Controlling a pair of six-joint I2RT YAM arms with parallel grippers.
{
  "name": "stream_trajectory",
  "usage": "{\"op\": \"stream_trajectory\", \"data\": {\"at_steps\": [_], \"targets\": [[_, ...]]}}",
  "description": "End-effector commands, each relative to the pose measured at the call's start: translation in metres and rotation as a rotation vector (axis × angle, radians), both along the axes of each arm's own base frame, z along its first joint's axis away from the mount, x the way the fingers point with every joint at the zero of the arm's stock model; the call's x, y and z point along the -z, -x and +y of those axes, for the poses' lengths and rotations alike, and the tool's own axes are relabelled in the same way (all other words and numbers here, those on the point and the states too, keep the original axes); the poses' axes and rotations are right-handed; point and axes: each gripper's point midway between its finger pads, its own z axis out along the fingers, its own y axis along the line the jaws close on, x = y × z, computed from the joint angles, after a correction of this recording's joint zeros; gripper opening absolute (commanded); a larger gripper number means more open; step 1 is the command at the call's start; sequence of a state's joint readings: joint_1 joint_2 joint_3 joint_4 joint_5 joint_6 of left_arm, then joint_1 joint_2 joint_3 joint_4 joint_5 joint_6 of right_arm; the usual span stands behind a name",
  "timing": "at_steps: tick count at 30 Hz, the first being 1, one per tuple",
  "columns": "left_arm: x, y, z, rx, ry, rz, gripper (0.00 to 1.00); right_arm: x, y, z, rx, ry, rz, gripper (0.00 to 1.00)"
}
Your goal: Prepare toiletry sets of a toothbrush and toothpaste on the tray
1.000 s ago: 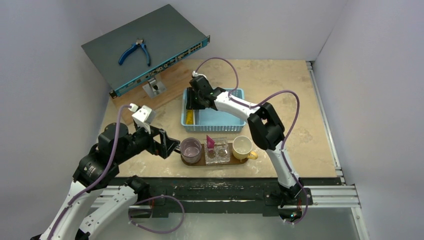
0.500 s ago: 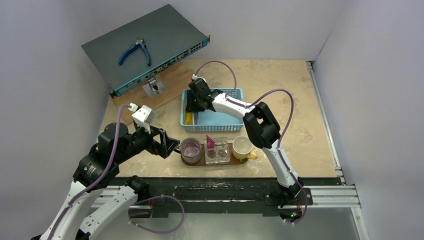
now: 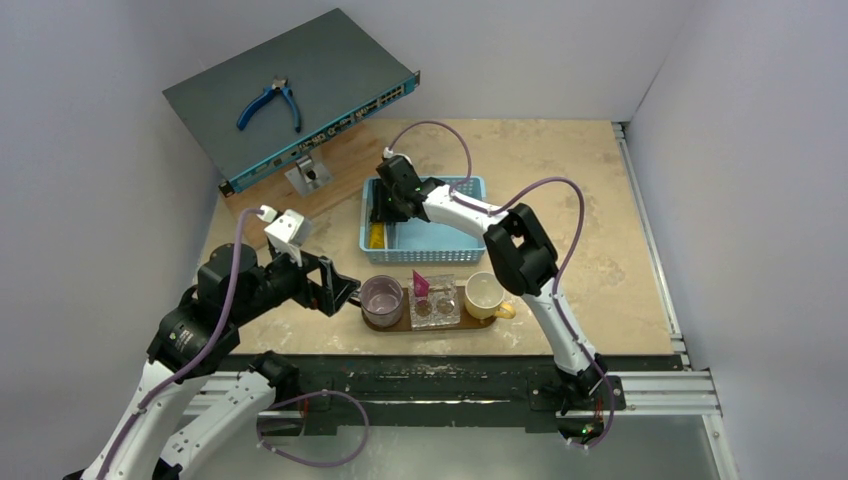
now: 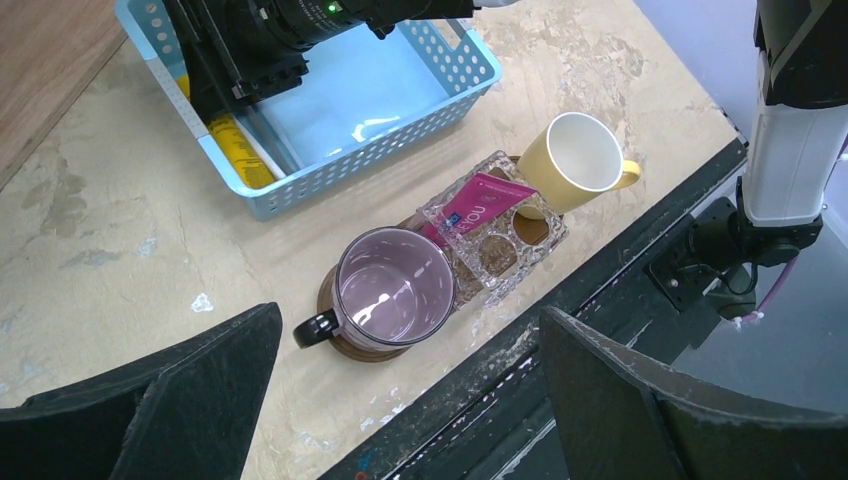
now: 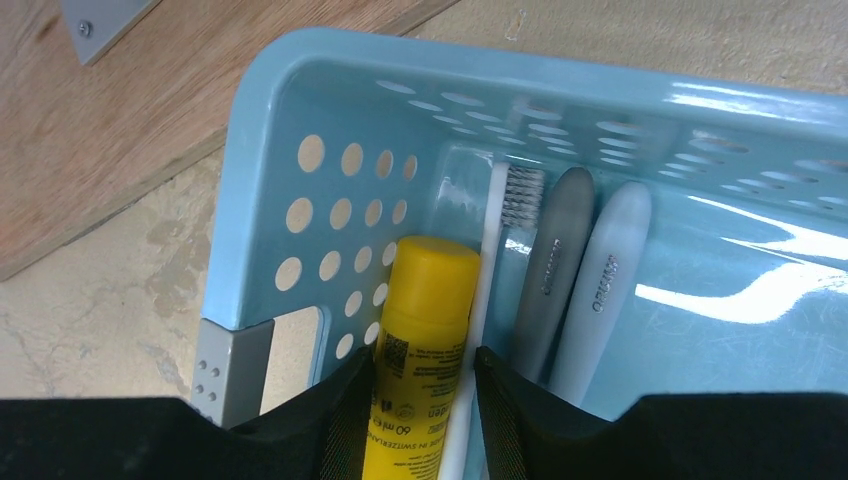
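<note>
Toothpaste [image 5: 430,290] end perhaps inside right tool [image 5: 424,375]

The left arm [image 3: 200,320] rises from its base at the table's seven o'clock corner and folds at the elbow. Its wrist is turned so the left gripper [image 3: 338,288] points toward three o'clock, hanging above the surface. Its jaws are spread as wide as they go, and nothing sits between them.

The right arm [image 3: 520,262] climbs from its base at five o'clock to a high, bent elbow. From there its pale forearm stretches out toward ten o'clock. The right gripper [image 3: 387,212] tips steeply downward. Its jaws are about half closed, with the dark fingers [image 5: 350,410] set against either side of the yellow toothpaste [image 5: 425,300].
</note>
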State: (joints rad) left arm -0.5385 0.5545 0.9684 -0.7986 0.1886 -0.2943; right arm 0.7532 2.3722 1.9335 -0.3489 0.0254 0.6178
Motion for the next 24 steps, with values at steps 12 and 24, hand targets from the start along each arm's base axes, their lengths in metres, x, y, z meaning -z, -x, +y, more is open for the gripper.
{"op": "stream_trajectory", "data": {"at_steps": [12, 24], "targets": [[-0.001, -0.003, -0.003, 0.014, 0.001, -0.010, 1.00, 0.020, -0.002, -0.021, 0.025, 0.117, -0.001, 0.21], [-0.001, -0.004, -0.003, 0.015, 0.006, -0.005, 1.00, -0.027, -0.005, -0.047, 0.071, 0.164, -0.114, 0.00]]}}
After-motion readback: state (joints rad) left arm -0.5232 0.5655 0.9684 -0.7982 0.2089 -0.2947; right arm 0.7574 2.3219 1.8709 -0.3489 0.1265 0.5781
